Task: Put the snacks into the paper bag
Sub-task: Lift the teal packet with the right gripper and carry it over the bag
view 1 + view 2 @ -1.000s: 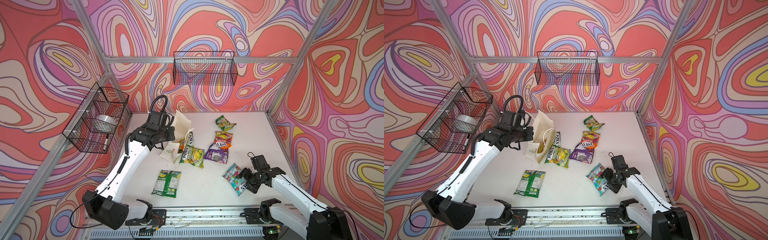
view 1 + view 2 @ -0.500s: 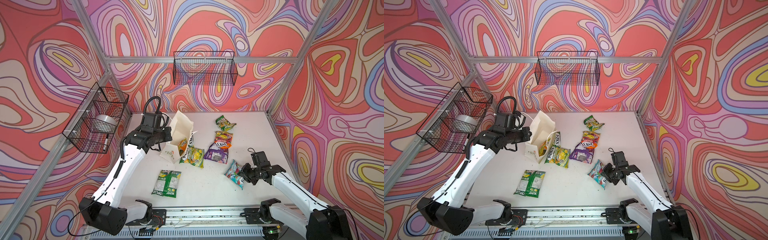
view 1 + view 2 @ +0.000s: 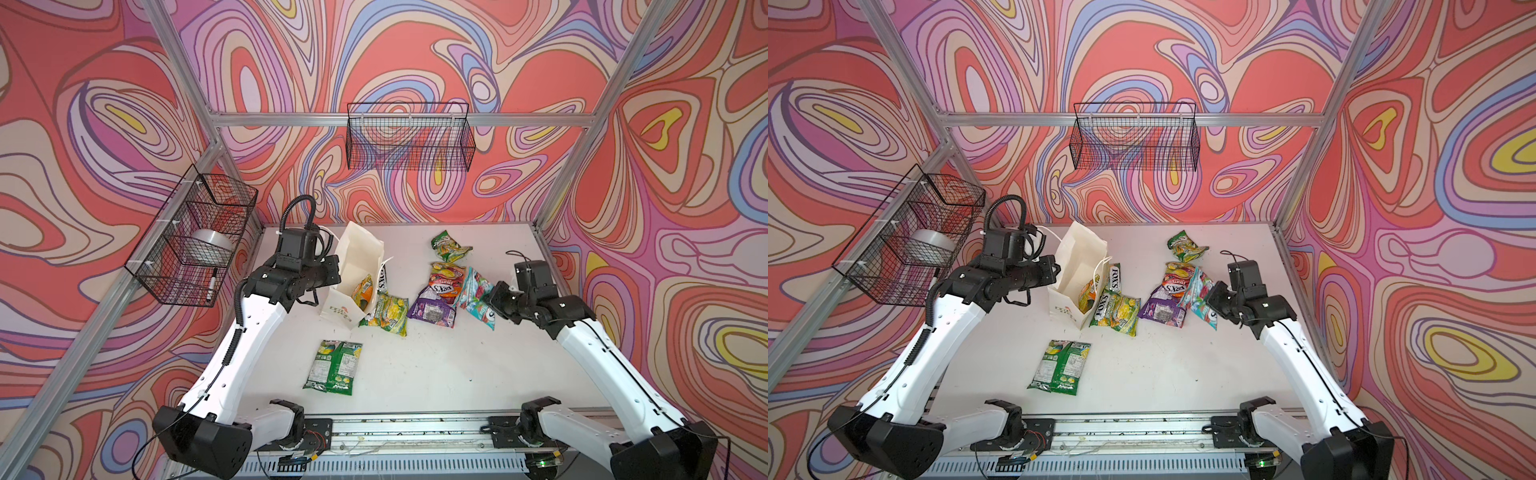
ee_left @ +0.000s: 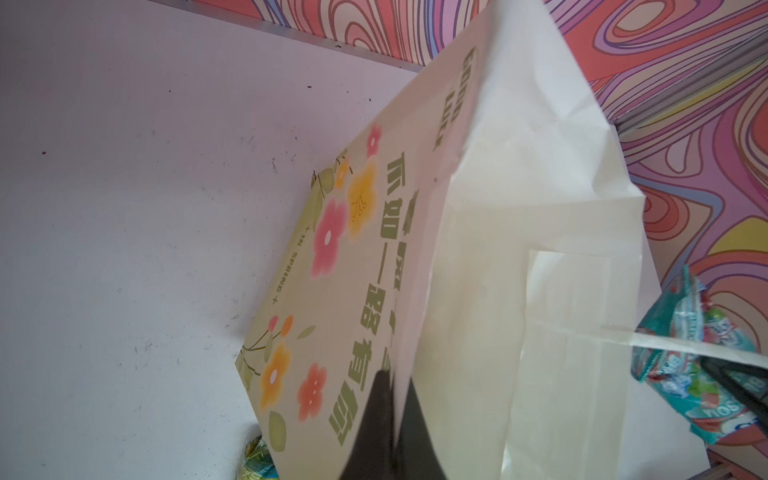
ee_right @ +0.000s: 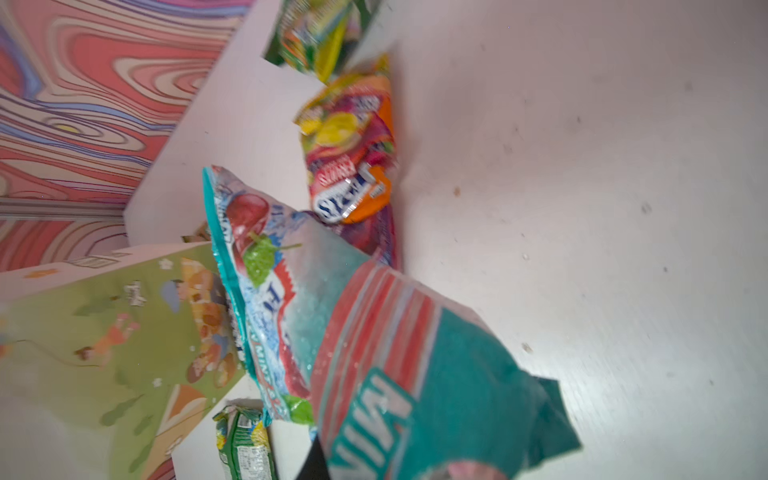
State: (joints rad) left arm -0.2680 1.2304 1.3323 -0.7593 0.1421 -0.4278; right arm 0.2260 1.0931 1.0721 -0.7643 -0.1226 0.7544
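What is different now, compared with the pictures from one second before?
The right gripper closed on the teal-pink packet, lifted it and carried it toward the paper bag. The bag, pinched by the left gripper, stands slightly more open. The green packet in front and the rest stayed.

Robot lab cell, alu frame point(image 3: 374, 119), swirl-print walls point(image 3: 415, 50)

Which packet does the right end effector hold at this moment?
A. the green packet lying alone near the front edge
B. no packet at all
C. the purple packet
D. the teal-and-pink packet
D: the teal-and-pink packet is pinched in the right end effector, filling the right wrist view, while the purple packet lies ungripped beside it.
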